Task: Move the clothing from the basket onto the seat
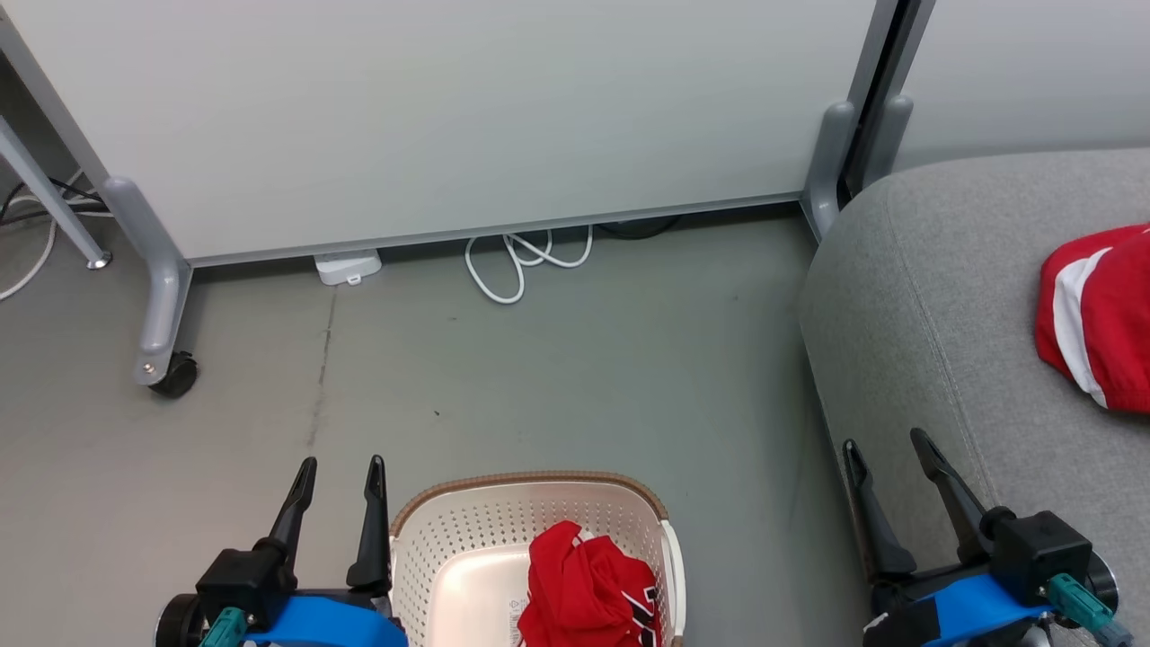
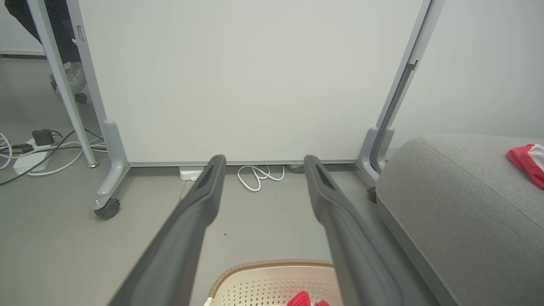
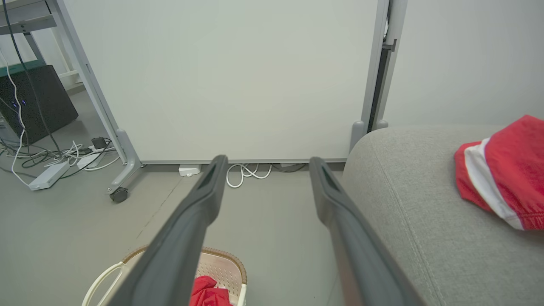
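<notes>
A crumpled red garment [image 1: 588, 593] with a bit of black-and-white lettering lies in the cream basket [image 1: 449, 530] on the floor at the bottom centre; the garment [image 3: 208, 291] and basket [image 2: 272, 280] also peek into the wrist views. A second red garment with white stripes [image 1: 1101, 314] lies on the grey seat [image 1: 934, 296] at the right, and it shows as a red garment [image 3: 505, 170] on the seat [image 3: 408, 187] in the right wrist view. My left gripper [image 1: 340, 472] stands open just left of the basket. My right gripper [image 1: 889, 445] is open and empty over the seat's near left edge.
A white partition panel [image 1: 449, 117] on grey wheeled feet [image 1: 166, 359] stands across the back. A coiled white cable [image 1: 521, 261] and a small white box [image 1: 346, 267] lie at its base. More cables and a power strip [image 3: 49, 174] sit far left.
</notes>
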Tool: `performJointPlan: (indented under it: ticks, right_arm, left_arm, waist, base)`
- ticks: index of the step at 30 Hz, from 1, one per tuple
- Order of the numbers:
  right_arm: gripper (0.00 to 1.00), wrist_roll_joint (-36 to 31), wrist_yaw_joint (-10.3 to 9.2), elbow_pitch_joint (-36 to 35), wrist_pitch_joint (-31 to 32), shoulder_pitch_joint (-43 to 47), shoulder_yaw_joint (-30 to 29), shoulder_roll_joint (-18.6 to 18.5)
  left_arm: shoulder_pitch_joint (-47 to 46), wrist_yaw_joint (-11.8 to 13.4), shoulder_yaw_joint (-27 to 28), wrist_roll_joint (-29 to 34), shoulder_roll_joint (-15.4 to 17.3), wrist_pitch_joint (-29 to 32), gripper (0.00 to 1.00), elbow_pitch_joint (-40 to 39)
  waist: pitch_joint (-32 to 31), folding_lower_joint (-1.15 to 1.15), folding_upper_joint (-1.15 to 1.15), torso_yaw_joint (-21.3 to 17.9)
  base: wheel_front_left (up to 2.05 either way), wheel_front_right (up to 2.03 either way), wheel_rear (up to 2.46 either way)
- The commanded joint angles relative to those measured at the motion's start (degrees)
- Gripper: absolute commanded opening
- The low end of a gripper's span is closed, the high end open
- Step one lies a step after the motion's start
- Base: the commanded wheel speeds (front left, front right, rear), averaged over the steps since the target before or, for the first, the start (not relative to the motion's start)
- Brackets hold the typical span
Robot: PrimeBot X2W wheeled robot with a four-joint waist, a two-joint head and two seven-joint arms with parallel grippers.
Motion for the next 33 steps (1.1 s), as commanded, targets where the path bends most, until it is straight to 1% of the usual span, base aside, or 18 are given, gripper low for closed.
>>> performJointPlan:
  ticks: [1, 8, 15, 20, 25, 28, 33]
  right_arm:
    - [1.00, 0.00, 0.03, -0.43, -0.18, -0.99, 0.18, 0.12]
    - [1.00, -0.54, 0.03, -1.93, 0.06, -3.33, 1.72, 0.10]
    - [1.00, -0.71, 0.03, -3.05, -0.73, -6.55, 3.25, 0.09]
    - [1.00, 0.49, 0.03, -3.31, -1.54, -8.63, 4.34, 0.11]
    - [1.00, 0.73, 0.03, -3.78, -2.32, -10.32, 4.87, 0.11]
    - [1.00, 0.75, 0.03, -3.97, -2.79, -11.17, 5.34, 0.11]
    - [1.00, 0.66, 0.03, -4.17, -3.49, -12.46, 5.76, 0.11]
  left_arm:
    - [-1.30, -0.11, -0.04, -0.11, 0.21, -0.27, 1.00, 0.08]
    - [-3.45, -0.11, -0.98, -0.30, 0.20, -0.26, 1.00, 1.02]
    - [-7.04, -0.11, -2.48, 0.02, 0.19, -0.27, 1.00, 5.12]
    - [-10.15, -0.11, -3.53, -0.57, 0.45, -0.27, 1.00, 7.36]
    - [-13.60, -0.11, -4.85, -0.49, 1.28, -0.27, 1.00, 9.33]
    - [-15.83, -0.11, -5.62, -1.09, 1.82, -0.27, 1.00, 12.18]
    - [-19.25, -0.11, -8.44, -1.65, 3.03, -0.27, 1.00, 16.88]
  waist:
    - [1.22, 0.00, 0.00, -0.86]
    - [7.34, 0.00, 0.00, -4.28]
    - [14.81, 0.00, 0.00, -8.12]
    - [19.95, 0.00, 0.00, -10.67]
    - [25.27, 0.00, 0.00, -12.17]
    - [28.13, 0.00, 0.00, -12.81]
    - [32.63, 0.00, 0.00, -13.36]
  base:
    - [0.00, 0.00, 0.00]
    - [0.00, 0.00, 0.00]
    - [0.00, 0.00, 0.00]
    - [0.00, 0.00, 0.00]
    - [0.00, 0.00, 0.00]
    - [0.00, 0.00, 0.00]
    - [0.00, 0.00, 0.00]
